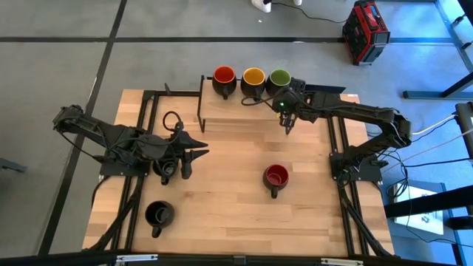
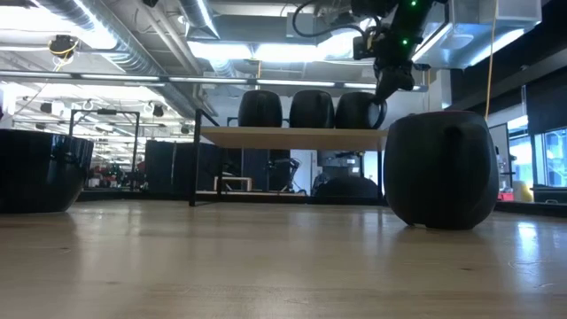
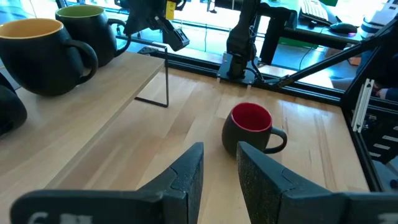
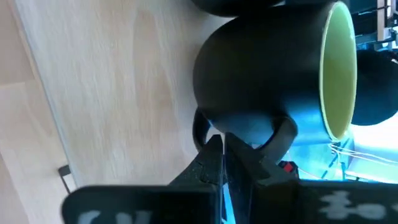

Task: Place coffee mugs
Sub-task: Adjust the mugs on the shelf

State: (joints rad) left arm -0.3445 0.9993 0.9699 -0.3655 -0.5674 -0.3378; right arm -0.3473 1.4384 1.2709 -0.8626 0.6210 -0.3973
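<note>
Right gripper [image 1: 287,127] shut and empty at the green-lined mug's [image 1: 279,80] looped handle on the pale wood shelf [image 1: 244,112] | left gripper [image 1: 177,171] idle, fingers slightly parted | glossy round red-lined mug [image 1: 276,177] stood mid-table.

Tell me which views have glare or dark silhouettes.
Low view: ceiling lights glare, so the shelf mugs and the near mug read as black silhouettes. Left wrist view: bright windows wash out the background. High view: evenly lit, soft shadows.
</note>
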